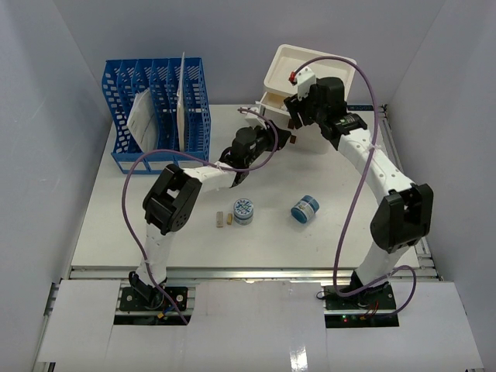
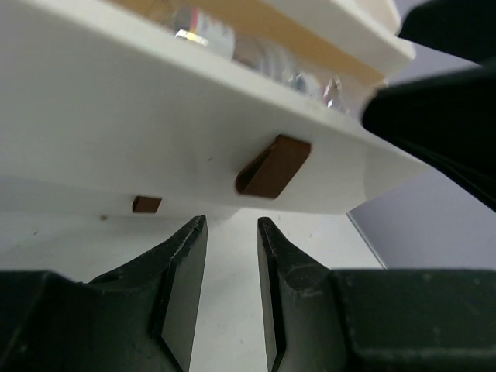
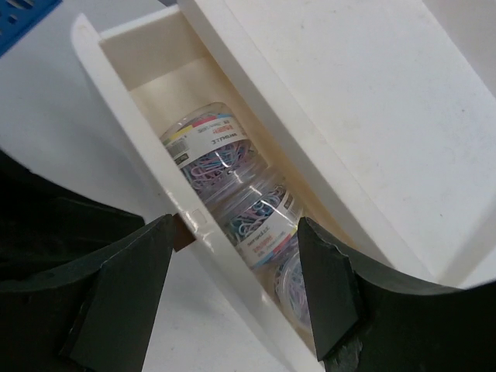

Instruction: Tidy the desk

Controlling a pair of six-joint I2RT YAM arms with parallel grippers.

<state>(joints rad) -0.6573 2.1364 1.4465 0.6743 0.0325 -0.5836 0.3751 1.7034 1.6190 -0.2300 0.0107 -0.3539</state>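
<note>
The white desk (image 1: 155, 225) carries a white drawer box (image 1: 302, 66) at the back, tipped up. Its upper drawer (image 3: 132, 139) is pulled open and holds clear jars of coloured paper clips (image 3: 213, 147). My right gripper (image 1: 297, 116) is open in its wrist view (image 3: 239, 226); its jaws straddle the drawer's front wall, and the left finger (image 3: 124, 287) is next to a brown handle (image 3: 182, 231). My left gripper (image 1: 279, 139) is open and empty (image 2: 232, 225), just below the drawer front and its brown handle (image 2: 273, 166).
A blue slotted file rack (image 1: 159, 112) with papers stands at the back left. Two round blue-and-white tubs (image 1: 243, 211) (image 1: 305, 209) and a small tan piece (image 1: 222, 220) lie mid-desk. A metal rail (image 1: 248, 271) runs along the near edge.
</note>
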